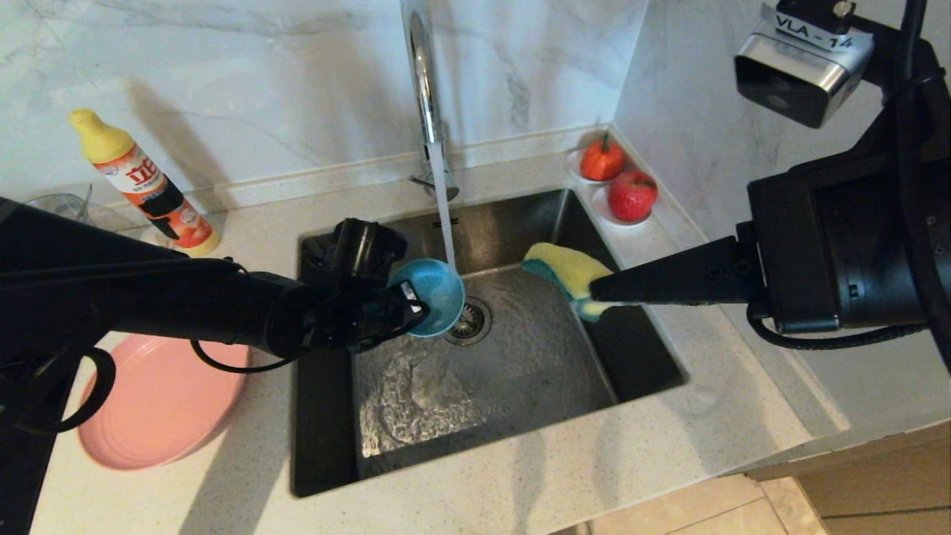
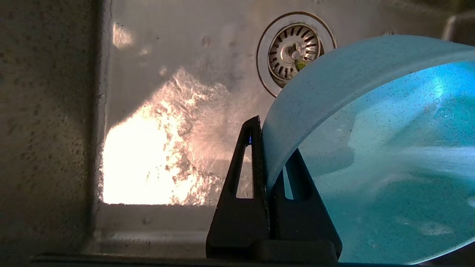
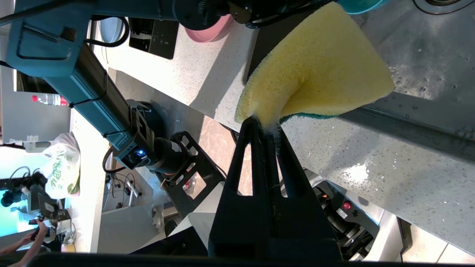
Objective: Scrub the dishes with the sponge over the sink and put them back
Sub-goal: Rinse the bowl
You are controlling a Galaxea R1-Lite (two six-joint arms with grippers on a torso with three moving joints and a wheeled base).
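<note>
White marble walls stand behind a pale speckled counter (image 1: 520, 475) in the head view. Water runs from the tall faucet (image 1: 425, 89) into the steel sink (image 1: 520, 357). The left claw (image 1: 416, 308) is pressed tight on the rim of the blue bowl (image 1: 438, 293) and holds it over the drain (image 1: 468, 321). The bowl is tilted, with its open side facing up, toward the falling water. The right claw (image 1: 598, 291) pinches one end of the sponge, which sticks out past the claw's tips toward the bowl, just apart from it. The pink plate (image 1: 160, 401) lies flat on the counter, under the left arm.

From the left wrist, the left claw (image 2: 272, 163) has one finger on each side of the bowl (image 2: 371, 148) wall. Water splashes inside the bowl. It looks hard, light and slippery when wet, so the rim seems the best place to hold it.

From the right wrist, the right claw (image 3: 265, 128) squeezes the yellow sponge (image 3: 315, 70) at its near end, and the foam bends. The sponge looks soft, light and squashy. Its long way runs straight out from the claw, green side (image 3: 308, 116) below.
</note>
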